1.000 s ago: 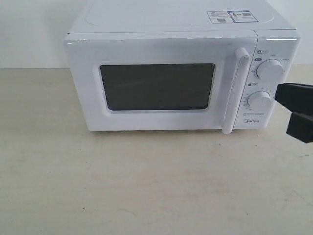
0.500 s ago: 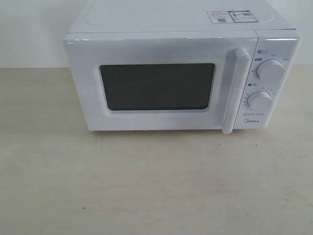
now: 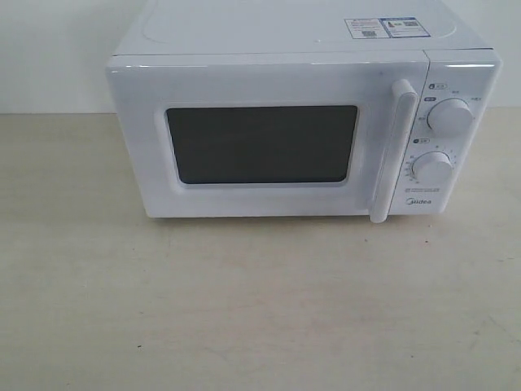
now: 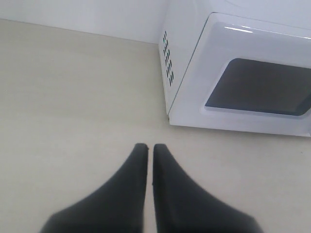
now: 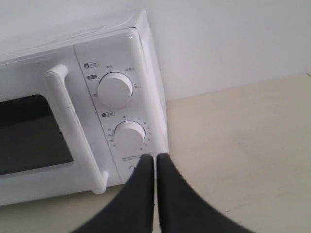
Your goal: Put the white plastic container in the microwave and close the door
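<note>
The white microwave [image 3: 301, 122] stands at the back of the table, its door [image 3: 264, 142] closed, with the dark window and the vertical bar handle [image 3: 392, 151] facing me. The white plastic container is out of view in every frame. Neither gripper shows in the exterior view. In the left wrist view my left gripper [image 4: 149, 145] is shut and empty over bare tabletop, off the microwave's [image 4: 233, 73] vented side. In the right wrist view my right gripper [image 5: 155, 156] is shut and empty, just in front of the lower knob [image 5: 129, 136] and beside the handle [image 5: 75, 126].
A beige tabletop [image 3: 244, 301] stretches in front of the microwave, with a white wall [image 3: 49, 49] behind it. Two round knobs [image 3: 449, 116] sit on the control panel, and stickers [image 3: 383, 27] lie on the microwave's top.
The black right gripper that showed at the right edge of the exterior view one second ago has withdrawn out of that view. The microwave has not moved.
</note>
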Robot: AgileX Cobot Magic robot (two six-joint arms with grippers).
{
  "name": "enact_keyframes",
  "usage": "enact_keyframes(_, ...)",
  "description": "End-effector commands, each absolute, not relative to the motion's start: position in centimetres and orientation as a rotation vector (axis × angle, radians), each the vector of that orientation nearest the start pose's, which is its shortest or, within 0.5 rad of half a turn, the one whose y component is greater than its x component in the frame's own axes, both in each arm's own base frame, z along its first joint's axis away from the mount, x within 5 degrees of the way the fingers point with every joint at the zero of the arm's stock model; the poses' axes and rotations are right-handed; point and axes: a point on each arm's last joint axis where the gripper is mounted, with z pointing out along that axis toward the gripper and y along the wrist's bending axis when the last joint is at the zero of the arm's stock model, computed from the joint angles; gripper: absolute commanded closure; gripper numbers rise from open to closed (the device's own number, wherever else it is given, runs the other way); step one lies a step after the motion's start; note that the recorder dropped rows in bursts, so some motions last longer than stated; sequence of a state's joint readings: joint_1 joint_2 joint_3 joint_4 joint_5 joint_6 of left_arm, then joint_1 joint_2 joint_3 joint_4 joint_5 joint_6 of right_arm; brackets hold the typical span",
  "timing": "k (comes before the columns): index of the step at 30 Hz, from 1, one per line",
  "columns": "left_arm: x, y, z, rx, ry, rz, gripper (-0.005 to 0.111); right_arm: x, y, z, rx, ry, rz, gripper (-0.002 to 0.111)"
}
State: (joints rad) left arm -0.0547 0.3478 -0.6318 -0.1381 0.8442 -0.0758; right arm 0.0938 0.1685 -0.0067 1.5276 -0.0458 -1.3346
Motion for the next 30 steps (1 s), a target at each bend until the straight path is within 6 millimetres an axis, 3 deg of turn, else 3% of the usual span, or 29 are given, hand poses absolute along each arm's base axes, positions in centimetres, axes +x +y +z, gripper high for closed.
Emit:
enact_keyframes(1,5.3,-1.2,32.6,-0.060,2.035,-0.242,0.102,7.0,-0.3,20.4,0.165,1.629,0.133,0.108)
enact_keyframes(10,5.3,-1.2,32.6,-0.060,2.032,-0.242,0.102,6.2,-0.2,21.0,0.134,1.534,0.140,0.108)
enact_keyframes(17,5.3,-1.2,32.6,-0.060,2.032,-0.242,0.102,5.8,0.3,21.5,-0.014,1.475,0.093,0.108)
enact_keyframes(25,5.3,-1.2,32.6,-0.060,2.032,-0.242,0.102,5.8,0.5,21.2,-0.057,1.508,0.083,0.108)
enact_keyframes(30,5.3,-1.2,32.6,-0.060,2.032,-0.242,0.102,5.6,0.4,19.9,-0.055,1.638,0.073,0.108)
